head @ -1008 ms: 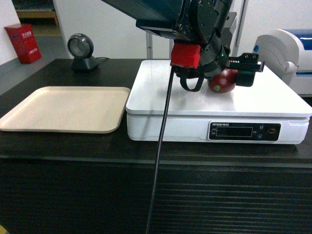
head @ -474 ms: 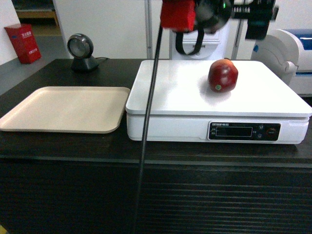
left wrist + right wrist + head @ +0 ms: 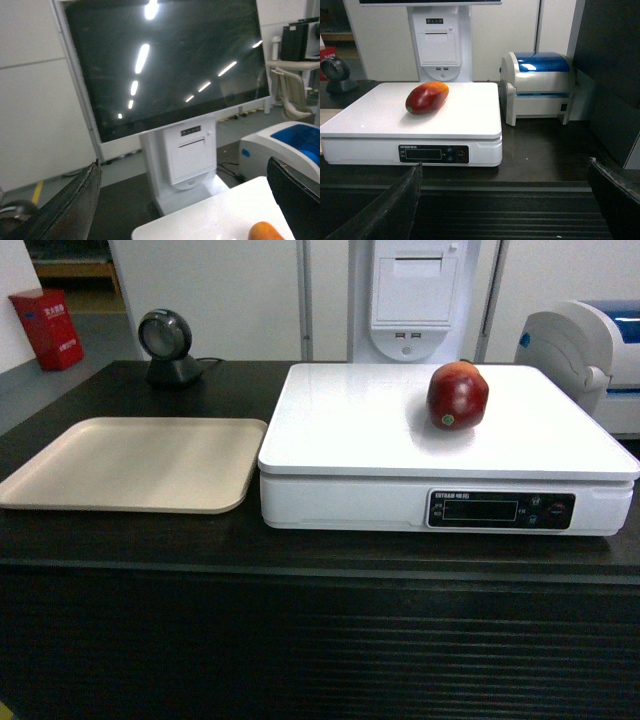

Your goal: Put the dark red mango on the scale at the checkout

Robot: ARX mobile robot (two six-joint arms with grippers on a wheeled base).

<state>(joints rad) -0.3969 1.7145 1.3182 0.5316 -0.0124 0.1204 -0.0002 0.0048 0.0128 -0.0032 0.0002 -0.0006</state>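
Dark red mango [image 3: 458, 395] lies alone on the scale [image 3: 360, 430], right of centre on its white plate.

The scale's dark display panel carries small white lettering, too blurred to read. It sits on the black ribbed checkout [image 3: 300, 640] beside a beige tray [image 3: 135, 462]. In the wrist views, both the left gripper [image 3: 190, 200] and right gripper [image 3: 505, 205] are spread wide, holding nothing.
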